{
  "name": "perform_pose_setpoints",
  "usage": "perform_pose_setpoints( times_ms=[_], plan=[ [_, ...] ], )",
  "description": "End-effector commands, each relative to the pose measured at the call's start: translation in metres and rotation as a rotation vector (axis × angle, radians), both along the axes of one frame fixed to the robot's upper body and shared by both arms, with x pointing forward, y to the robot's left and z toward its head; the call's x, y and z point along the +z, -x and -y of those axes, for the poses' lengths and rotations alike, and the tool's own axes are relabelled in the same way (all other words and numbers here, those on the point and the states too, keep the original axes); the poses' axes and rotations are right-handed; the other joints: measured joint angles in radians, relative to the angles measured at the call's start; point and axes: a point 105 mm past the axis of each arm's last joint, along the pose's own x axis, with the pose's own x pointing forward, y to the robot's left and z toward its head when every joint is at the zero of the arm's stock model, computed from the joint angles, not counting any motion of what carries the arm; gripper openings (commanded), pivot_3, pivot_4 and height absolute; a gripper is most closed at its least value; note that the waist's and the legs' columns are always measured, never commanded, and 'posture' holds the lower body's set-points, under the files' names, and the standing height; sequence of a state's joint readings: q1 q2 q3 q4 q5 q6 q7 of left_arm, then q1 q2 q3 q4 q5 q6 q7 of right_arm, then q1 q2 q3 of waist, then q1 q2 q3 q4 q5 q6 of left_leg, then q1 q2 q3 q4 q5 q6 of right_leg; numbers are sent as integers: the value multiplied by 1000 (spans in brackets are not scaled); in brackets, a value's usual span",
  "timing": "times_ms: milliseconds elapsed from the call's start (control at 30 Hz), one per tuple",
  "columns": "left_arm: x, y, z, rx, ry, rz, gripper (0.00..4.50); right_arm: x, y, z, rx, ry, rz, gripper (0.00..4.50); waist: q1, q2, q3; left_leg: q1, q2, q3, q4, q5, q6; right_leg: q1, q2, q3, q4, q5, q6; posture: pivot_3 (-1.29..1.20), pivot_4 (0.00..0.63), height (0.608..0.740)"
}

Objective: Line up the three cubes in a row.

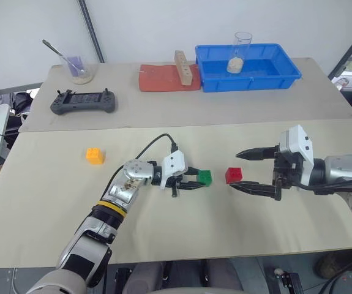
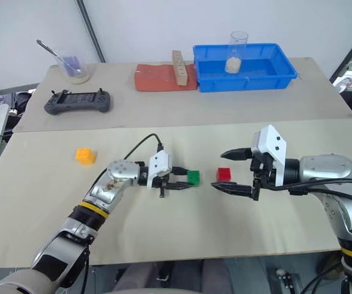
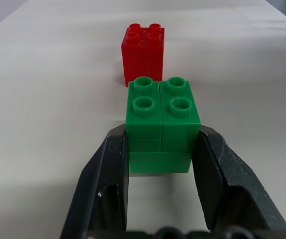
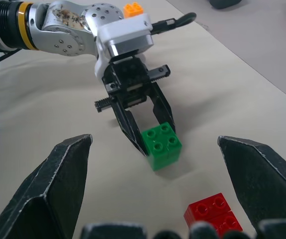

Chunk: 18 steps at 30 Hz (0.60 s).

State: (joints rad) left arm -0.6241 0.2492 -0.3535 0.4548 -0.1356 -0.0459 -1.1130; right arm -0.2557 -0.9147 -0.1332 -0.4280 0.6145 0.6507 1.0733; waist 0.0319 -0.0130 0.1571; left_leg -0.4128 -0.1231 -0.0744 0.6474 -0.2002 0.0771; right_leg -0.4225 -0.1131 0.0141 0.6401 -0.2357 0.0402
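My left gripper (image 1: 195,182) is shut on the green cube (image 1: 205,177), one black finger (image 3: 108,169) on each side of it, low at the table near the middle. The red cube (image 1: 234,175) stands on the table a short gap to the right of the green one, in line with it in the left wrist view (image 3: 143,52). My right gripper (image 1: 233,169) is open wide, its fingers spread around the red cube from the right and held above the table. The orange-yellow cube (image 1: 94,155) sits alone far to the left.
On the rear table stand a blue bin (image 1: 249,76) holding a clear glass (image 1: 239,52), a red mat (image 1: 163,78) with a tan wooden block (image 1: 183,67), a grey game controller (image 1: 82,101) and a glass bowl with a spoon (image 1: 78,68).
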Motion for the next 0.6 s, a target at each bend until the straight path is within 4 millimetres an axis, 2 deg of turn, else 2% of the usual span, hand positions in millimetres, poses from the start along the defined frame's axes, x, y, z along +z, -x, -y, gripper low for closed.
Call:
perform_pose_setpoints(
  times_ms=[33, 400, 467, 600],
  plan=[
    [11, -7, 9, -3, 26, 54, 1283, 11, 3, 0, 4, -4, 46, 4500, 6, 0, 0, 0, 0, 0, 0, 0, 0, 0, 0, 0, 0, 0, 0, 0, 150, 740],
    [5, -10, 17, -18, 22, 50, 1283, 12, 2, 1, 4, 2, 47, 4500, 6, 0, 0, -1, 0, 0, 2, 0, 0, 0, 1, 0, 1, 0, 0, 0, 150, 740],
    [6, -11, 17, -14, 25, 49, 2378, 12, 2, 1, 5, 3, 46, 4500, 6, 0, 0, -1, 0, 0, 2, 0, 0, 0, 1, 0, 1, 0, 0, 0, 150, 740],
    [10, -11, 15, -15, 36, 49, 4273, 11, 0, 0, 9, 1, 44, 4500, 6, 0, 0, -1, 0, 0, 3, 0, 1, 0, 1, 0, 1, 0, 0, 0, 150, 740]
  ],
)
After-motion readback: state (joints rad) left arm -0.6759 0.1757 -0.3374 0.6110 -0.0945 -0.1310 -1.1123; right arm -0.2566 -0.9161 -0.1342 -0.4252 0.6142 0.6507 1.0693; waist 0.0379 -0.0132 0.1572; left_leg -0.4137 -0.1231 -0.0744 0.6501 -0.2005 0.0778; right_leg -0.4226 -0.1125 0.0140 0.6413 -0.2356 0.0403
